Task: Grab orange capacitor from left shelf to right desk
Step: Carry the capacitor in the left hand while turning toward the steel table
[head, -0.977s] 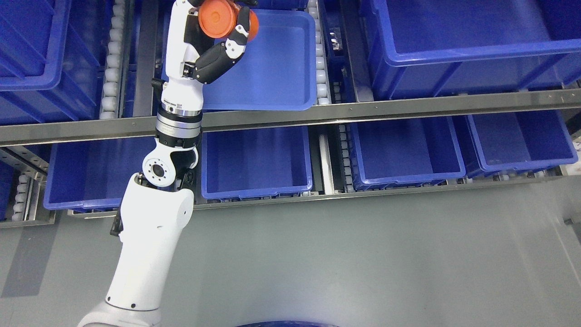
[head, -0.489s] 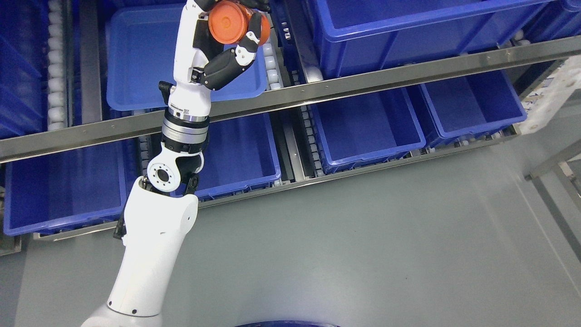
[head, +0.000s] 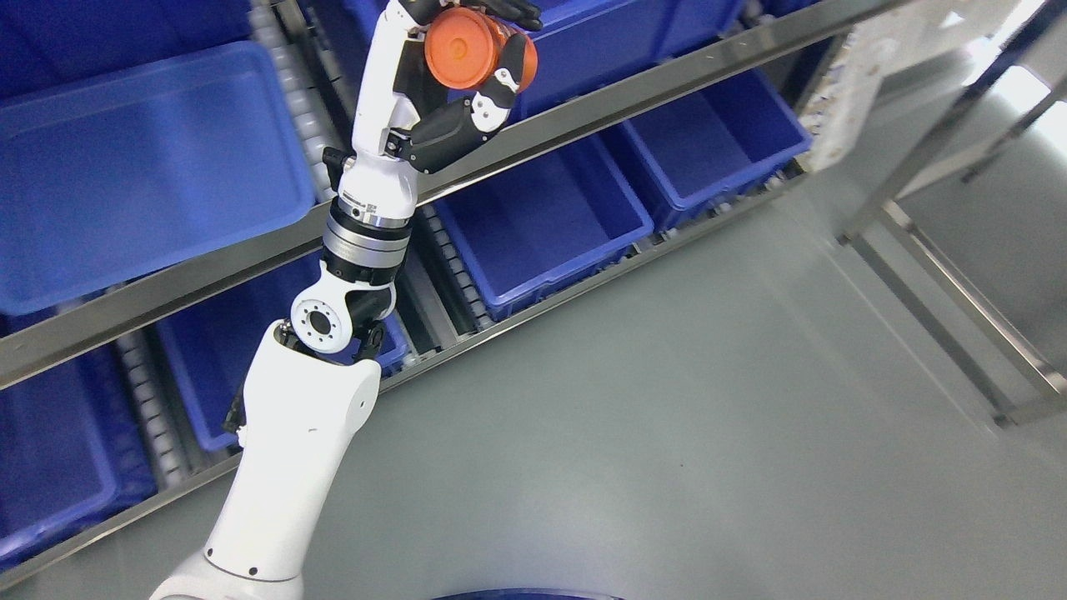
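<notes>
The shelf [head: 583, 108] filled the upper left of the head view, its steel rails running slantwise and its roller lanes carrying rows of blue bins [head: 150, 167]. The rollers and the tilt of the lanes probably let the bins slide toward the picking side, which would explain why each one sat hard against the front rail. Every bin whose inside showed looked bare. Grey floor [head: 667, 417] took up the lower right, and at the far right edge stood a metal frame [head: 942, 275]; it may have belonged to the worktop named in the task, though no top surface showed, so that could not be told.

The left arm [head: 292, 450] rose from the bottom edge and reached up across the shelf front, wrist straight and forearm near upright, most likely so the load would clear the rail and bin rims. The right arm was out of sight.

The left hand [head: 467, 92] was clenched round the orange capacitor [head: 460, 48], thumb underneath and fingers over the top, the flat round face turned to the camera. The capacitor sat high, in front of the upper shelf level, touching no bin. The pick looked done and the carry to the right not yet finished.
</notes>
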Robot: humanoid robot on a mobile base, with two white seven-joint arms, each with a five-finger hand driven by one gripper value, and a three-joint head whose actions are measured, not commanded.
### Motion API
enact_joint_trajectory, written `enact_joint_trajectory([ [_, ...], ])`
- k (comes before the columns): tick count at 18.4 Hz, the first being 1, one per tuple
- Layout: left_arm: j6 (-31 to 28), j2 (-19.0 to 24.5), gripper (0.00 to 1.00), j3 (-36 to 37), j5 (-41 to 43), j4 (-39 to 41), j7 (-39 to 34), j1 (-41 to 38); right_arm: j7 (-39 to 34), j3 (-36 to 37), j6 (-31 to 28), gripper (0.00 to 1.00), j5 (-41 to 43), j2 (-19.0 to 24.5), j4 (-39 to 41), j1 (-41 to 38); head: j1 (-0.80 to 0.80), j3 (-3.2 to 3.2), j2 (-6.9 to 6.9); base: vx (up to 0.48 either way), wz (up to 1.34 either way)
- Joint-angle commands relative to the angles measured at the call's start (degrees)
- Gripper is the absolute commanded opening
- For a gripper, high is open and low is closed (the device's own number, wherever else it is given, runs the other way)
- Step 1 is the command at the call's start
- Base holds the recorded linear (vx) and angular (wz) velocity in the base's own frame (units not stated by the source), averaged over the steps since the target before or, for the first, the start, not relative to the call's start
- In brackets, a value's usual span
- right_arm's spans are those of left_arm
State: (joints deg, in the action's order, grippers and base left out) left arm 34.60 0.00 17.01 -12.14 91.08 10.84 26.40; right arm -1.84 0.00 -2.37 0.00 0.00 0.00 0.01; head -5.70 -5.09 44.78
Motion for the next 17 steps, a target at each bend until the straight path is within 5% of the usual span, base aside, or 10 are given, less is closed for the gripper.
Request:
enact_joint_trajectory([
  [1,-0.4,1.0,0.03,5.7,0.0,0.6,-0.1,0.9,0.0,0.5,0.0,1.0,-0.3,-1.0,1.9,0.1,0.0,0.0,0.0,0.083,-0.91],
  [17,-0.7,1.0,0.04,8.3,0.0,0.6,-0.1,1.0,0.0,0.6,0.0,1.0,-0.3,-1.0,1.9,0.1,0.0,0.0,0.0,0.254,-0.94],
])
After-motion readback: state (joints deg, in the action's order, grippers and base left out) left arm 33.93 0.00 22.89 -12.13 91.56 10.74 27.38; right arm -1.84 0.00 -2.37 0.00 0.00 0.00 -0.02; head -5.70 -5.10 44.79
